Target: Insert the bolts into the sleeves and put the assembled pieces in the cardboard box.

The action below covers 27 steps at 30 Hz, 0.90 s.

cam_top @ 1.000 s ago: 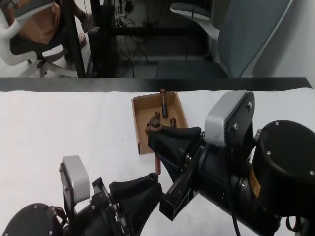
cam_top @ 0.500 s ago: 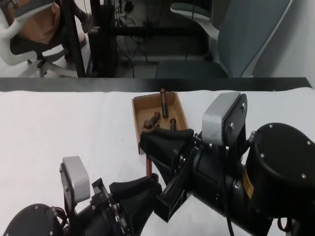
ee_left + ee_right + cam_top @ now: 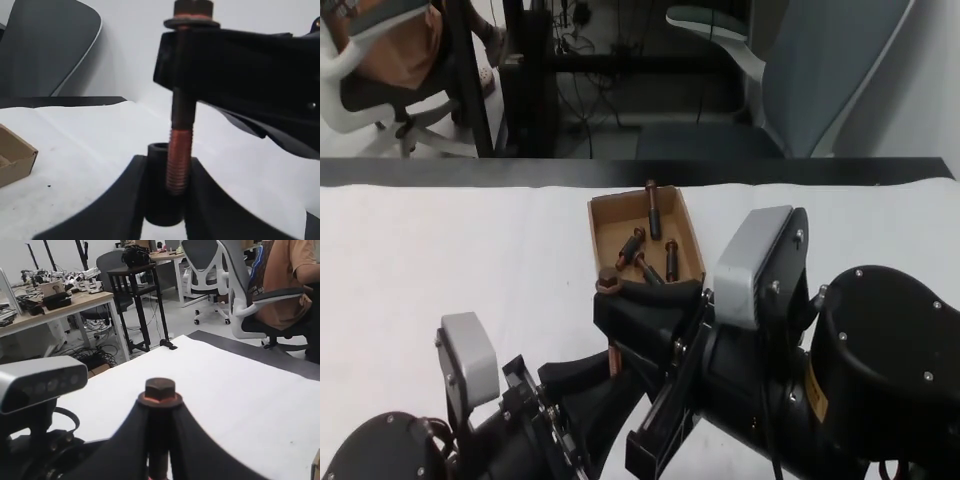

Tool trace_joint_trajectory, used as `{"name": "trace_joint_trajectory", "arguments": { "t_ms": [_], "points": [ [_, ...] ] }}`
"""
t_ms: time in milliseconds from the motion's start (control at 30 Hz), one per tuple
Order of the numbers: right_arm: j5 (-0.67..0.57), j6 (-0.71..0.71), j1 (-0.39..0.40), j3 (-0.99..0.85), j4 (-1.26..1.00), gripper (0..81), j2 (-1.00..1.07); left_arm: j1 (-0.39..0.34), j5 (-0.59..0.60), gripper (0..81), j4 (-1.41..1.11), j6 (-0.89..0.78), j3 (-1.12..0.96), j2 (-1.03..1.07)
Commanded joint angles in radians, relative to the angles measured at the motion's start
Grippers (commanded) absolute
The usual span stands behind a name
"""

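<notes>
Copper-toned bolt, upright and clamped under its head by the right gripper, has its threaded end just beside the black sleeve pinched in the left gripper (cardboard box lies beyond).

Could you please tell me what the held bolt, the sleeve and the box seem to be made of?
Bolt: metal, apparently copper-toned plating; reddish sheen, cut threads.
Sleeve: dark and matte, possibly blackened metal or plastic; I cannot tell which.
Box: brown cardboard, with a dull surface and thin folded walls.
</notes>
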Motion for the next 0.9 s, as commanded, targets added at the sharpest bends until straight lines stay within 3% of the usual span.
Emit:
{"name": "trace_joint_trajectory", "arguments": {
  "t_ms": [0,133,867],
  "points": [
    [0.039,-0.026,-0.001,-0.001,-0.014,0.0,-0.023,0.001,0.035,1.7,-0.022,0.040,-0.005,-0.005],
    [0.085,-0.092,-0.003,-0.003,-0.066,0.0,-0.023,0.001,0.047,1.7,-0.022,0.039,-0.005,-0.005],
    [0.076,-0.040,-0.003,-0.003,0.002,0.0,-0.023,0.001,-0.010,1.7,-0.093,0.039,-0.005,-0.005]
  ]
}}
